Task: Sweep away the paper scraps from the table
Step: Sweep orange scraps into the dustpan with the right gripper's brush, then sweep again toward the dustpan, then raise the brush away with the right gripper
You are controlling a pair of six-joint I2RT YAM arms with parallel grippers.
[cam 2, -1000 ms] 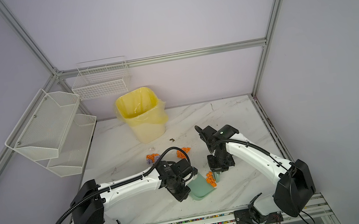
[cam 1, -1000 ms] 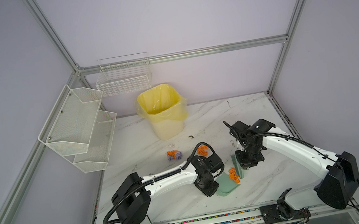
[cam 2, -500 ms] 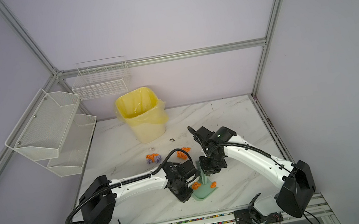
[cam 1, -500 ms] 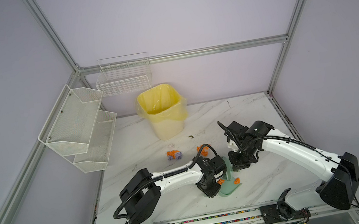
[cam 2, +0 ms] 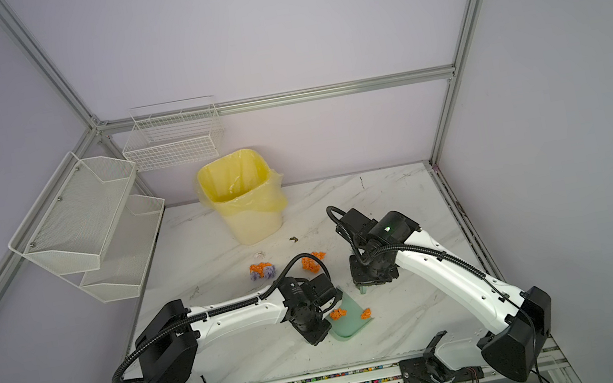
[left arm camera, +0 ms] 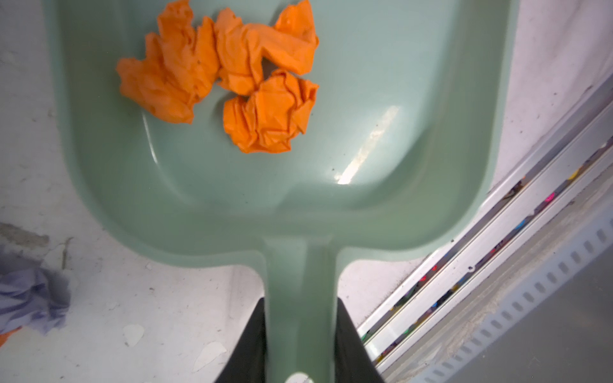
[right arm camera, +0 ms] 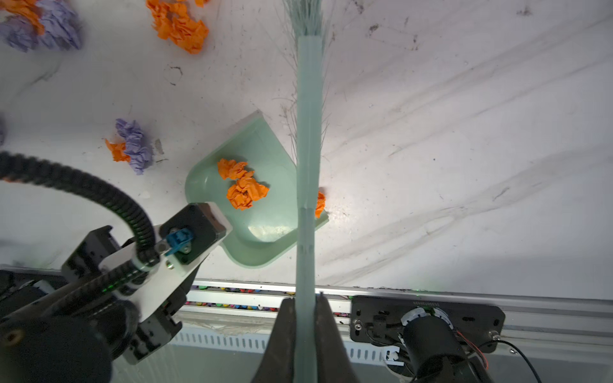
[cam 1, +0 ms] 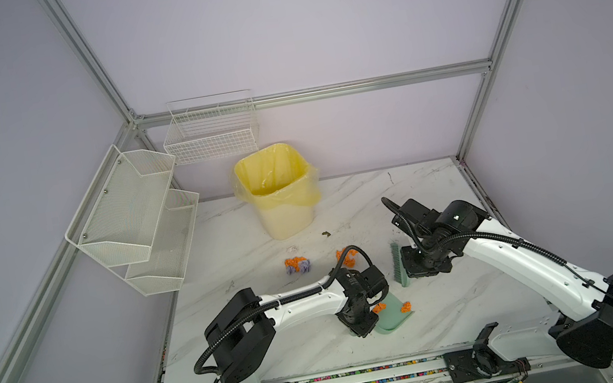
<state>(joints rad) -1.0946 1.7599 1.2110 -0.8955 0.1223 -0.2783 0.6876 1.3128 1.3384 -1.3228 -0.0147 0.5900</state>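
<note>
While the left gripper [left arm camera: 300, 326] clamps the handle of the mint-green plastic dustpan [left arm camera: 414, 116], holding it low near the front edge of the white marble-patterned table [cam 1: 444, 319], evidently to catch sweepings, the right gripper [right arm camera: 305, 315] clamps the matching bristle brush [right arm camera: 309, 132], and crumpled orange paper scraps [left arm camera: 232, 66] lie in the pan, orange and lavender ones mid-table.

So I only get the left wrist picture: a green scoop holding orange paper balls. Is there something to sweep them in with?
Observer: Yes. The right gripper is shut on a green brush, held just beyond the dustpan.
Operator: Is any paper outside the scoop?
Observer: One orange scrap sits right at the dustpan's front edge.
Operator: And farther off?
Observer: Clusters of orange and purple scraps lie on the table, nearer a yellow-lined bin.
</note>
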